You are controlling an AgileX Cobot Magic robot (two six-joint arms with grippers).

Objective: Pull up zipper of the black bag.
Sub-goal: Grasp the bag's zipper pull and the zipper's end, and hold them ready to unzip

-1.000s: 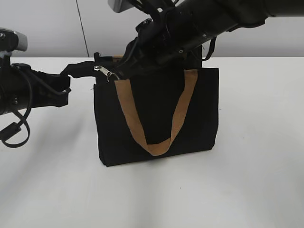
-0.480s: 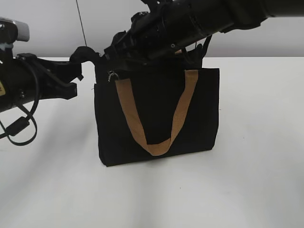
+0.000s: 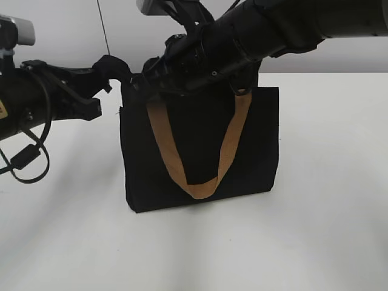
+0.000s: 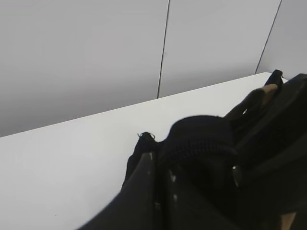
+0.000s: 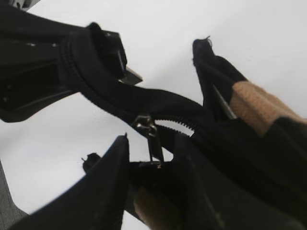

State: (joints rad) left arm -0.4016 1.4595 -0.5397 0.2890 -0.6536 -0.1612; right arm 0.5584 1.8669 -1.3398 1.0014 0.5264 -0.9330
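**Slider nearly home, grip is thin**

My left fingers (image 3: 104,71) clamp the zip tail at the top left corner of the black bag (image 3: 200,151), standing on the tabletop (image 3: 327,230). My right fingers (image 5: 151,165) are closing around the zipper's pull tab. If that tab slips, or the tail goes slack, the track could buckle and jam

Both my arms are matte black. The left arm (image 3: 36,106) carries a silver-grey camera block on top, a looped black cable beneath and a small yellow mark. The right arm (image 3: 273,27) is a thick black tube, grey-capped.
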